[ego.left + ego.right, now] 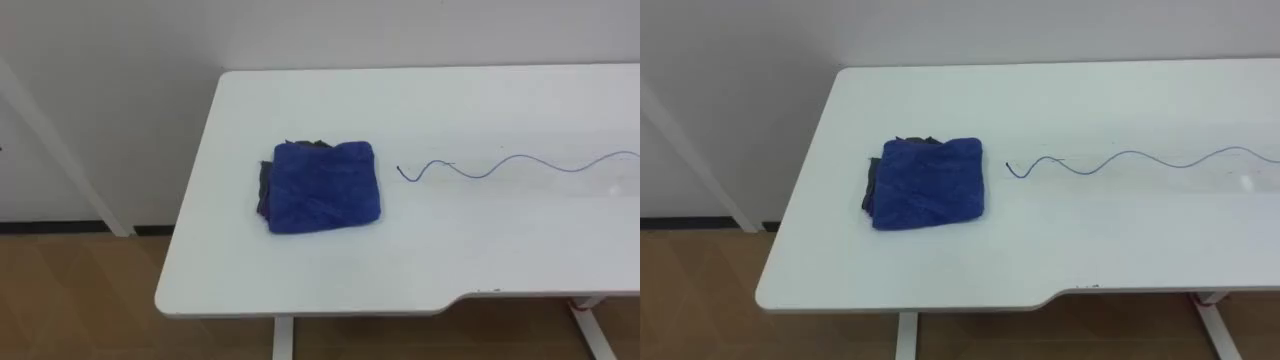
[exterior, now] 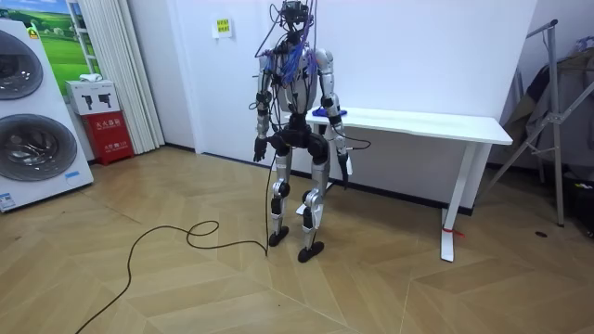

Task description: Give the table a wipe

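Observation:
A folded blue cloth (image 1: pixel 322 187) with a dark layer underneath lies near the left end of the white table (image 1: pixel 420 250). To its right a thin wavy blue line (image 1: pixel 510 165) runs across the tabletop toward the right edge. In the room view I stand upright at the table's end by the cloth (image 2: pixel 334 113), facing the wall. Both arms hang down, away from the cloth. My left hand (image 2: pixel 261 148) is beside my hip on the room view's left, and my right hand (image 2: pixel 345 172) hangs below the tabletop's edge.
A white wall is directly behind the table. A white trim strip runs down the wall left of the table. Washing machines (image 2: pixel 32 121) and a red box (image 2: pixel 109 137) are far on the room view's left, a metal stand (image 2: pixel 557 121) on its right.

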You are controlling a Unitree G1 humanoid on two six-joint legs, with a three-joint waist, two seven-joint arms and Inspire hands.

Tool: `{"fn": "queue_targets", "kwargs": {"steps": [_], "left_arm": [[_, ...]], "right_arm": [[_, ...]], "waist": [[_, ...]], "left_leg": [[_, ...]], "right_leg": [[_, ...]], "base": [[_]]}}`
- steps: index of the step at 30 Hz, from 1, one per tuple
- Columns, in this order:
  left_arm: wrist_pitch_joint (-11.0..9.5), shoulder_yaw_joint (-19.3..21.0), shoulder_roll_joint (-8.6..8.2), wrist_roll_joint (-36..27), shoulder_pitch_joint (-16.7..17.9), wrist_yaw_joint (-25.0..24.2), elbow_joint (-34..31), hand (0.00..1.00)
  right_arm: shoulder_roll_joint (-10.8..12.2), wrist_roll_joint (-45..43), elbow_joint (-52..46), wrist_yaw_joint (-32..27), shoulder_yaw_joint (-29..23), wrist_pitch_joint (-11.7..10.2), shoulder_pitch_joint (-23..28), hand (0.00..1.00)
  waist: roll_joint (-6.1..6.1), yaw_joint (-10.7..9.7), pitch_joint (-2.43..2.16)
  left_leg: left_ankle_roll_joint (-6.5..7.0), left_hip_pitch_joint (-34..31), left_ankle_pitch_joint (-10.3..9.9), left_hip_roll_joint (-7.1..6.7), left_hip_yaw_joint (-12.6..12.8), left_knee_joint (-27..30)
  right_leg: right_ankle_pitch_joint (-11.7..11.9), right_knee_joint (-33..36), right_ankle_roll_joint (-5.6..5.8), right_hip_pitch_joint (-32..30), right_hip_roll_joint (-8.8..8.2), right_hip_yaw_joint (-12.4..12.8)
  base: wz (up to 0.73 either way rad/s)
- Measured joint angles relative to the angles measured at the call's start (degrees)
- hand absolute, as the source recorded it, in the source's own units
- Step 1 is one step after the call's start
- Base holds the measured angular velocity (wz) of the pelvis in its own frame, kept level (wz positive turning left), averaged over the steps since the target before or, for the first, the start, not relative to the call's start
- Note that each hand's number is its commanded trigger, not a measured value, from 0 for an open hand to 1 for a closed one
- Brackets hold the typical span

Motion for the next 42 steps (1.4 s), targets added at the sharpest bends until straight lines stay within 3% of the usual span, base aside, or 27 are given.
{"fn": "queue_targets", "kwargs": {"steps": [13,18,21,27,30,34,38,42], "left_arm": [[-0.04,0.0,0.0,-0.07,-0.02,0.0,-0.08,0.0],[-0.04,0.0,-0.02,-0.04,-0.01,0.0,0.08,0.0],[0.31,0.47,-0.01,0.03,0.41,0.01,0.05,0.0],[1.89,8.15,-0.1,1.72,1.56,0.02,-2.39,0.0],[2.05,11.93,0.29,1.64,3.02,0.01,-5.97,0.0],[1.86,15.76,2.89,1.27,3.59,-0.12,-6.82,0.0],[1.86,17.81,4.1,1.31,2.11,-0.12,-7.15,0.0],[1.79,17.46,4.23,0.86,1.55,-0.37,-7.12,0.0]], "right_arm": [[-0.01,0.03,0.01,-0.12,-0.08,-0.03,-0.12,0.0],[0.0,5.48,0.11,-2.61,-1.19,-0.05,-0.41,0.0],[0.05,11.1,0.67,-4.44,-4.55,-0.06,-0.28,0.0],[-0.49,23.6,2.01,-6.9,-16.63,-0.02,1.84,0.0],[-2.39,31.09,2.45,-8.39,-25.46,-0.01,2.4,0.0],[-8.08,36.48,2.44,-11.95,-36.1,0.0,1.66,0.0],[-13.63,36.64,-1.65,-19.1,-40.07,-0.15,0.5,0.0],[-16.85,36.03,-7.32,-23.94,-40.38,-0.36,-2.76,0.0]], "waist": [[-0.22,0.18,0.08],[-0.19,0.25,0.11],[-0.28,0.04,0.05],[-0.87,-0.93,-0.13],[-1.12,-2.44,-0.15],[-2.17,-4.9,-0.17],[-3.35,-4.85,-0.21],[-4.03,-4.82,-0.32]], "left_leg": [[0.0,-0.1,0.0,-0.04,-0.17,-0.02],[0.0,-0.14,0.0,-0.03,0.21,-0.17],[0.0,-0.07,-0.01,-0.04,0.47,-0.29],[0.01,-0.14,-0.02,-0.11,0.32,-0.18],[0.02,0.03,-0.02,-0.15,0.35,-0.37],[0.02,0.02,-0.01,-0.15,0.58,-0.42],[0.04,-0.07,0.0,-0.04,1.14,-0.58],[0.04,-0.46,-0.01,0.12,2.15,-0.67]], "right_leg": [[-0.03,-0.07,0.02,-0.03,-0.06,-0.35],[-0.04,-0.09,0.05,-0.2,-0.12,-0.32],[-0.06,-0.14,0.08,-0.19,-0.15,-0.1],[-0.17,-0.14,0.15,-0.13,-0.2,-0.02],[-0.18,-0.09,0.16,-0.1,-0.19,0.27],[-0.19,0.0,0.19,-0.13,-0.2,0.33],[-0.18,0.59,0.19,-1.03,-0.16,1.24],[-0.17,1.17,0.17,-2.28,-0.14,2.0]], "base": [[0.01],[-0.01],[0.0],[0.01],[0.0],[-0.01],[-0.09],[-0.15]]}}
